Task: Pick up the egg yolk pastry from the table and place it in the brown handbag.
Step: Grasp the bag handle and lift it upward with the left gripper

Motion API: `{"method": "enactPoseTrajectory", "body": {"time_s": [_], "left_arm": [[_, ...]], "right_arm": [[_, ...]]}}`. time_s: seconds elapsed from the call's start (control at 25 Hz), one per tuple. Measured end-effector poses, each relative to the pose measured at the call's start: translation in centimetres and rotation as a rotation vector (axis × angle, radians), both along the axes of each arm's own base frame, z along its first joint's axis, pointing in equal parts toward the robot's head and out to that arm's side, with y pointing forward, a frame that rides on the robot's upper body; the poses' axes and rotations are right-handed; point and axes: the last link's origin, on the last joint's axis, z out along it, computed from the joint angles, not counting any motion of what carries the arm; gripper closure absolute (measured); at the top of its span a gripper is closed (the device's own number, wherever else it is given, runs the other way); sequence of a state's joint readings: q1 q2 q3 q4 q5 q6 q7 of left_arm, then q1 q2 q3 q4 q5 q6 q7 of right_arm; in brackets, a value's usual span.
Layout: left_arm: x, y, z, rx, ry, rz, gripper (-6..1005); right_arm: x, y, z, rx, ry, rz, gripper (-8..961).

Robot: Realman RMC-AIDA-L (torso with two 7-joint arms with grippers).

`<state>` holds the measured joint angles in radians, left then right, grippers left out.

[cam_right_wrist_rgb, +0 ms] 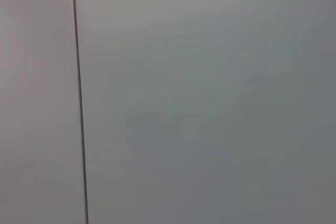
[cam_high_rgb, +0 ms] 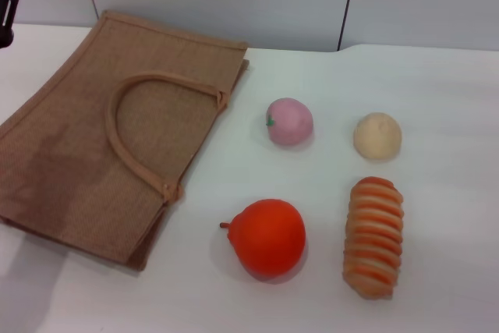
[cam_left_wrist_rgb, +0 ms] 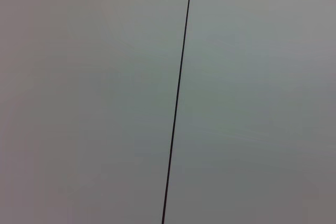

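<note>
Pale beige against the white counter (cam_high_rgb: 437, 76), the egg yolk pastry (cam_high_rgb: 377, 136) sits on our right side, a small matte dome just above the long orange-striped bread roll (cam_high_rgb: 373, 236) and well apart from the pink ball (cam_high_rgb: 289, 121) to its left. An orange pear-shaped fruit (cam_high_rgb: 268, 236) lies nearer us, below the pink ball. The brown handbag (cam_high_rgb: 86, 154) lies flat on our left side, its looped handles turned toward the middle of the counter, so its mouth seems to face the food.

Only a dark sliver of our left hand (cam_high_rgb: 6, 4) shows at the far left edge of the head view, raised beyond the bag; whether it is wide or narrow we cannot tell. Our right hand is nowhere in sight, and both wrist views show only a blank grey wall with a thin dark seam.

We judge the pastry lies far closer to the right arm's side, with the bag across the counter from it. Being round, it has no long axis to line up with, but the roll just beside it leaves less room on that side.
</note>
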<state>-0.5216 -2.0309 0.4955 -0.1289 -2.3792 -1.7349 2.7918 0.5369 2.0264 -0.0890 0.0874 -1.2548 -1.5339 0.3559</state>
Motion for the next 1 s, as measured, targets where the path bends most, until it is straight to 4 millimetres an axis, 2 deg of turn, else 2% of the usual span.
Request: {"method": "enactPoseTrajectory", "body": {"time_s": [0.44, 0.6, 1.0], "left_arm": [[-0.1, 0.0, 0.0, -0.004, -0.002, 0.005, 243], [-0.3, 0.4, -0.1, -0.046, -0.053, 0.006, 243], [-1.7, 4.2, 1.3, -0.481, -0.290, -0.031, 244]], "right_arm": [[0.0, 0.0, 0.0, 0.000, 0.000, 0.000, 88], [0.0, 0.0, 0.0, 0.000, 0.000, 0.001, 88], [0.1, -0.1, 0.0, -0.001, 0.000, -0.004, 87]]}}
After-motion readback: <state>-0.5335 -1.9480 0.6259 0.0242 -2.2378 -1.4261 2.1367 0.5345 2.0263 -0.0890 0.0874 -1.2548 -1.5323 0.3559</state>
